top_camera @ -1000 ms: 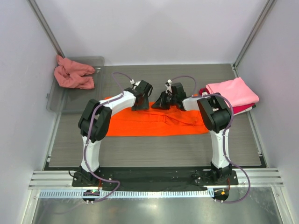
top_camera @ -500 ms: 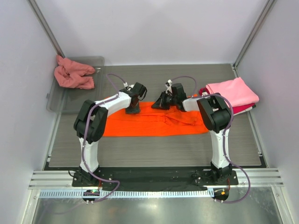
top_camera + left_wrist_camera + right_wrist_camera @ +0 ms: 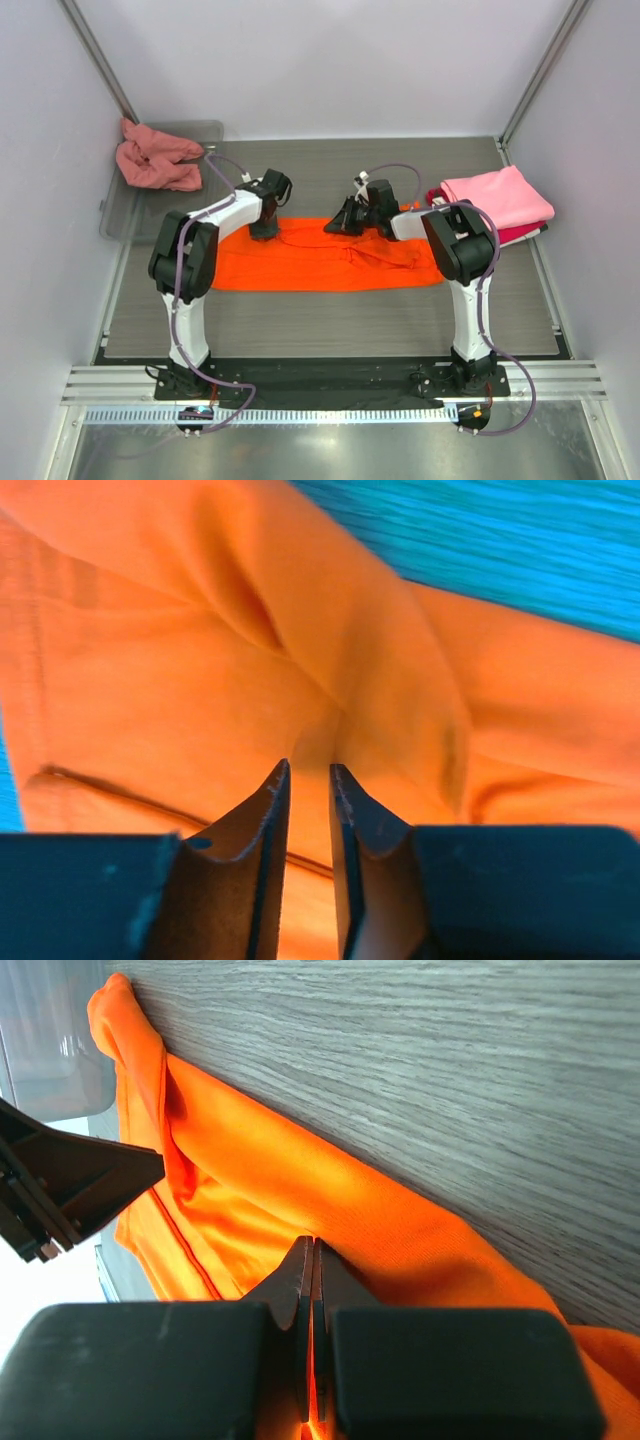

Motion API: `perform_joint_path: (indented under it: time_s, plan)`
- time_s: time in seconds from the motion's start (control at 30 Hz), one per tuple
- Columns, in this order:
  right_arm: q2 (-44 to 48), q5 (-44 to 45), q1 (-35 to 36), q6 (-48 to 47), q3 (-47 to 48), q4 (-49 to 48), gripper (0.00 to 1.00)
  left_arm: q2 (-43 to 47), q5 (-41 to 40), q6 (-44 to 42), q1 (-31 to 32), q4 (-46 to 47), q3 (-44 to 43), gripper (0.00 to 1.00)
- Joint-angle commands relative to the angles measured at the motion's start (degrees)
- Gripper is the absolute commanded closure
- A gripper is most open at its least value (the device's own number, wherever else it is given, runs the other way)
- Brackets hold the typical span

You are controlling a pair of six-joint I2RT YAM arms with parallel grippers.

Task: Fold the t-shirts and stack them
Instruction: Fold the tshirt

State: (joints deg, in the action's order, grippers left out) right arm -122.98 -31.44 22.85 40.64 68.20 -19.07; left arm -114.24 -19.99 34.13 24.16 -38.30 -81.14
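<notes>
Two grippers are down on the orange shirt in the middle of the table.

Far to the left, the salmon-pink shirt lies in a crumpled heap in the back of the clear tray. Next comes the left gripper, down on the back edge of the orange shirt, which is spread out long and flat. Its two fingers are almost together, with only a thin gap. Their tips sit at a raised fold of the cloth, but I cannot tell if they have pinched it. A little to the right, the right gripper is closed tight on the same back edge and holds a bit of the orange cloth. Far to the right, the light pink shirt lies folded on top of the red shirt.
</notes>
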Motion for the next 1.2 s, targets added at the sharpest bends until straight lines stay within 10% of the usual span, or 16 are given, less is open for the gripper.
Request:
perform_joint_path:
  time_s: [0.0, 0.1, 0.2, 0.3, 0.7, 1.17]
  plan:
    - [1.6, 3.1, -0.3, -2.5, -1.5, 3.2, 0.99, 2.7, -1.7, -1.3, -0.8, -1.8, 1.0, 0.78]
    - [1.6, 3.2, -0.2, -2.4, -1.5, 3.2, 0.99, 5.4, -2.9, -0.6, -1.1, -0.7, 3.3, 0.78]
    - [1.6, 3.1, -0.2, -2.4, -1.5, 3.2, 0.99, 9.0, 2.1, 0.6, -1.1, 4.1, 5.4, 0.39]
    - [1.5, 2.9, -0.2, -2.4, -1.5, 3.1, 0.99, 11.1, 5.9, 2.2, -0.5, 7.0, 6.0, 0.30]
    - [1.1, 2.6, -0.2, -2.5, -1.2, 3.0, 0.99, -2.6, 1.9, 0.5, 1.1, -2.3, -12.6, 0.39]
    - [1.2, 2.5, -0.2, -2.4, -1.1, 3.2, 0.99, -7.2, -2.3, -1.4, 1.9, -7.2, -15.4, 0.57]
